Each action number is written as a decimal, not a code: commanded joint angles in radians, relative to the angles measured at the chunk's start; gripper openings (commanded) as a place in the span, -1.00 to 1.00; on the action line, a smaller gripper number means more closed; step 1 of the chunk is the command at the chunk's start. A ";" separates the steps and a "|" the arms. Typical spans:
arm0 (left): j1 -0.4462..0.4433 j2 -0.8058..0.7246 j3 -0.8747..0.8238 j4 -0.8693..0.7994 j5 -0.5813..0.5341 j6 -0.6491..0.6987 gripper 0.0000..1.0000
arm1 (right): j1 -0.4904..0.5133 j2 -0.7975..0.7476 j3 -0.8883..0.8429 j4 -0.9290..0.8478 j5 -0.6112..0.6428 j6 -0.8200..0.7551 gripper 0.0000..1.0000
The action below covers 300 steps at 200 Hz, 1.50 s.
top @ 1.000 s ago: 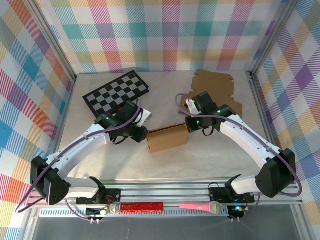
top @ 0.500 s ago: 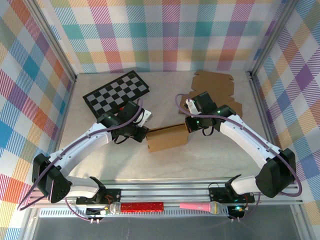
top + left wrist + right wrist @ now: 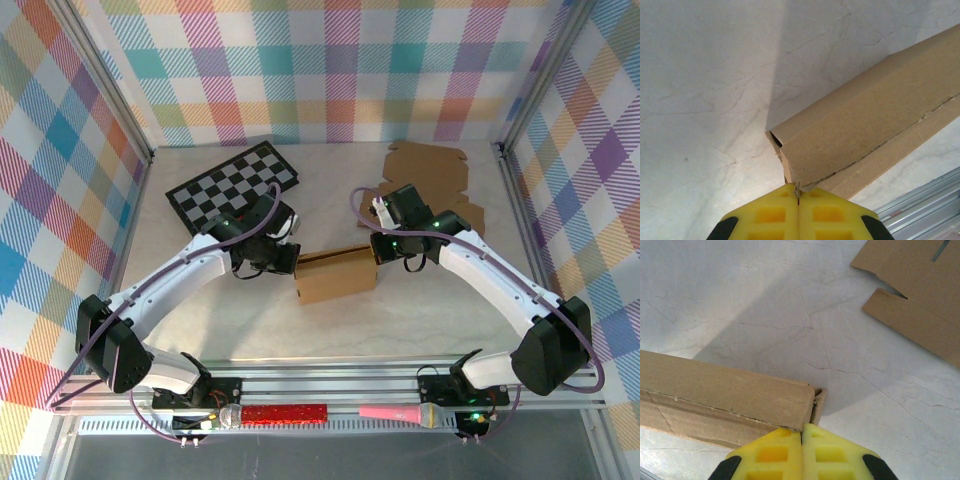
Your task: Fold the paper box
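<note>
At table [image 3: 430, 320] centre, paper box [image 3: 336, 278] lies btwn my L gripper [image 3: 292, 264] & R gripper [image 3: 377, 254]; both clenched, tips touching box ends; interior hidden.

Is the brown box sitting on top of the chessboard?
No, the box rests on the bare table, apart from the chessboard farther back.

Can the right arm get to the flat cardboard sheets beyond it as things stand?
Probably yes: the flat cardboard sheets lie close beyond the right gripper, nothing between, though its shut jaws sit at the paper box.
</note>
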 commanded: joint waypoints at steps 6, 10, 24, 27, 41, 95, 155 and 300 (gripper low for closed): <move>-0.002 0.026 0.034 -0.024 0.063 -0.149 -1.00 | 0.023 0.009 -0.025 -0.013 -0.023 0.016 -1.00; -0.002 0.029 0.039 -0.027 0.064 -0.158 -1.00 | 0.024 0.009 -0.025 -0.013 -0.022 0.016 -1.00; -0.002 0.041 0.050 -0.037 0.064 -0.196 -1.00 | 0.025 0.009 -0.026 -0.012 -0.020 0.016 -1.00; -0.002 0.041 0.050 -0.037 0.063 -0.203 -1.00 | 0.024 0.009 -0.025 -0.013 -0.020 0.016 -1.00; -0.003 0.037 0.041 -0.026 0.064 -0.238 -1.00 | 0.026 0.009 -0.024 -0.011 -0.020 0.018 -1.00; -0.005 0.048 0.060 -0.041 0.079 -0.284 -1.00 | 0.026 0.014 -0.020 -0.010 -0.017 0.021 -1.00; -0.005 0.052 0.041 -0.030 0.091 -0.275 -1.00 | 0.025 0.021 -0.019 -0.009 -0.014 0.021 -1.00; -0.144 -0.066 -0.154 0.131 -0.109 -0.178 -1.00 | 0.027 -0.040 -0.091 0.014 0.001 0.036 -1.00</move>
